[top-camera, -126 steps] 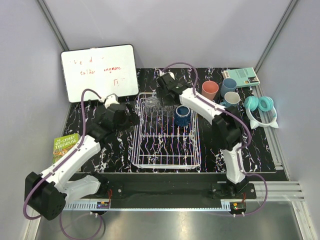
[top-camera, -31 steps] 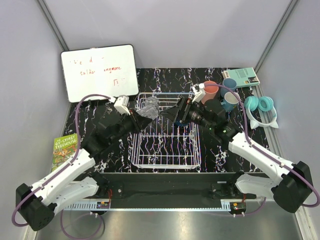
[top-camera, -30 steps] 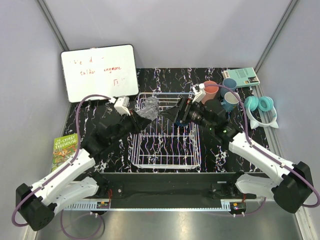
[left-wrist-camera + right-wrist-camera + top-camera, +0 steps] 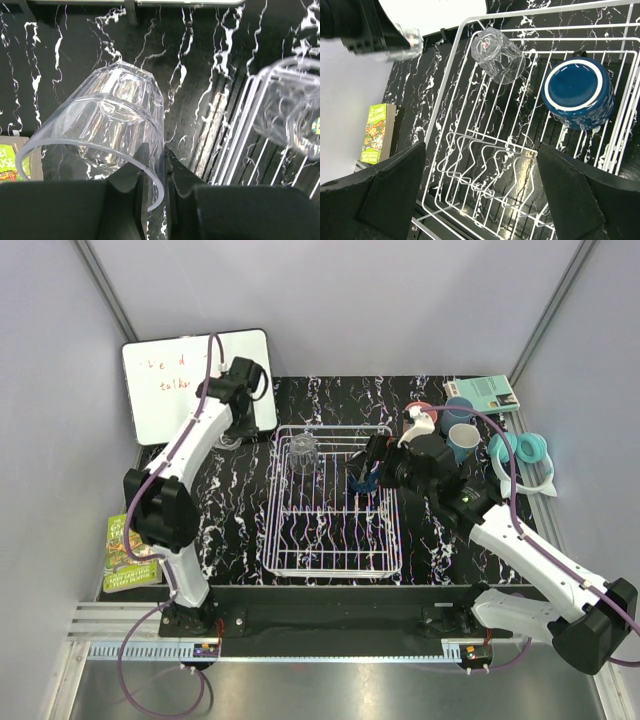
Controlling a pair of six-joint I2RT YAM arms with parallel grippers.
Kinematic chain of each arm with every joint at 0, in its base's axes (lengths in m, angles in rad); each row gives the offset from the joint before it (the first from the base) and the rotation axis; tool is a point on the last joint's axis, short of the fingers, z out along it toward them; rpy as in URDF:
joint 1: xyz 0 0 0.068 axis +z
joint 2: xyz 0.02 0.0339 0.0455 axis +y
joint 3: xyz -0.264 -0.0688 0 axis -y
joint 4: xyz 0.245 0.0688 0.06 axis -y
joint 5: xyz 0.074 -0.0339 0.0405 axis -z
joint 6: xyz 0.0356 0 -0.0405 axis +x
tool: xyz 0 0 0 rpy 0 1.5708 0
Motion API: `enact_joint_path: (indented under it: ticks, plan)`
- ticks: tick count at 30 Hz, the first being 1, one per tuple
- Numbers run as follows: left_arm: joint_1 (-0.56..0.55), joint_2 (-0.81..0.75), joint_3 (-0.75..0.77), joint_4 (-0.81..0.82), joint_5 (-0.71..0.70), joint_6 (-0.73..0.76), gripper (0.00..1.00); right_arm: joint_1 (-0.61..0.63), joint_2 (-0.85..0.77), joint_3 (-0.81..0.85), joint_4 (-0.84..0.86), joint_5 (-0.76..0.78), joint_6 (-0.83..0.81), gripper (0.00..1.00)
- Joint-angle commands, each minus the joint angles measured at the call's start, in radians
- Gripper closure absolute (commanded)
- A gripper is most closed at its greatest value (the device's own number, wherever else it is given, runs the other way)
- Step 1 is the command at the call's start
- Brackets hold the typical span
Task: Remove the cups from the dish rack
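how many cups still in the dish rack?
2. A clear faceted glass is in the far-left corner of the white wire dish rack; a dark navy ceramic mug sits far right. A second clear glass is already out, pinched in the left tool.

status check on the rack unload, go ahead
Left gripper shut on clear glass, outside the dish rack. Right gripper open above navy mug. Second glass also in rack. No obstruction seen.
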State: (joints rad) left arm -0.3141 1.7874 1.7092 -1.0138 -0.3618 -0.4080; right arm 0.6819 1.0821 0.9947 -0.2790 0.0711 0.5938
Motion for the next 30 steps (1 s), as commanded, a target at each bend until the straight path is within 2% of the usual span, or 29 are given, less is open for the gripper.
enact_joint_path:
  ticks: [1, 5, 15, 20, 30]
  plan:
    - [0.046, 0.121, 0.219, -0.115, 0.064, 0.029, 1.0, 0.004, -0.004, 0.045, -0.006, 0.045, -0.023, 0.0]
    - [0.063, 0.201, 0.248, -0.16, 0.115, 0.009, 1.0, 0.004, 0.004, 0.045, -0.015, 0.058, -0.029, 0.0]
    - [0.064, 0.207, 0.07, -0.074, 0.164, 0.006, 1.0, 0.004, 0.039, 0.038, -0.015, 0.059, -0.026, 0.0]
    - [0.067, 0.259, 0.061, -0.052, 0.233, 0.012, 1.0, 0.004, 0.048, 0.039, -0.017, 0.05, -0.017, 0.0]
    - [0.075, 0.285, -0.006, 0.001, 0.254, 0.005, 1.0, 0.004, 0.062, 0.035, -0.015, 0.045, -0.02, 0.0]
